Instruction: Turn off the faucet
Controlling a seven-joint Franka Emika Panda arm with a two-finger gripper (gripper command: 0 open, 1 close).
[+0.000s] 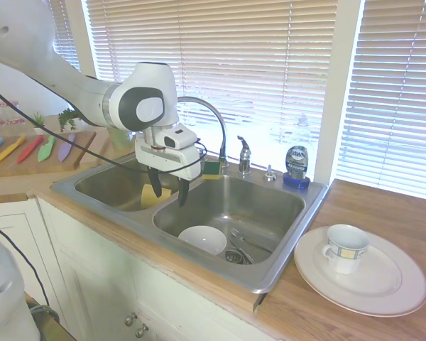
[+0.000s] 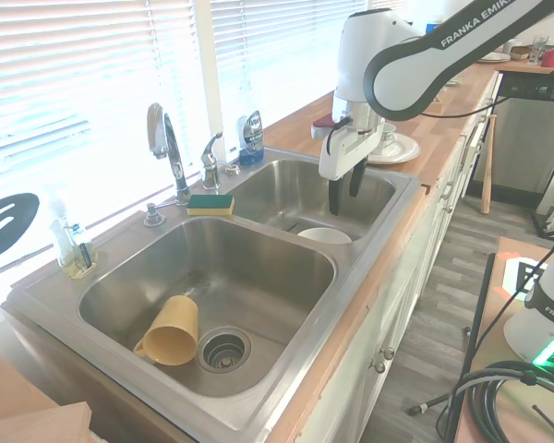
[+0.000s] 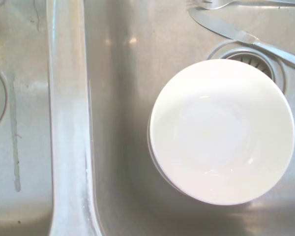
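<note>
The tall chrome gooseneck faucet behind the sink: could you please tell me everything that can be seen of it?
The tall shiny chrome gooseneck faucet stands upright on the steel sink deck behind the divider between the two basins, its spout arching high. Its short chrome lever handle sits beside it on a separate base. A green and yellow sponge lies at the foot of the spout. No running water is discernible. The gripper hangs apart from it, over the basin.

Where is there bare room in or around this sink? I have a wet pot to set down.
The left basin is bare apart from the yellow cup beside its drain. The right basin is crowded: white bowl, cutlery, and the open gripper hanging above. Bare counter lies behind the plate.
</note>
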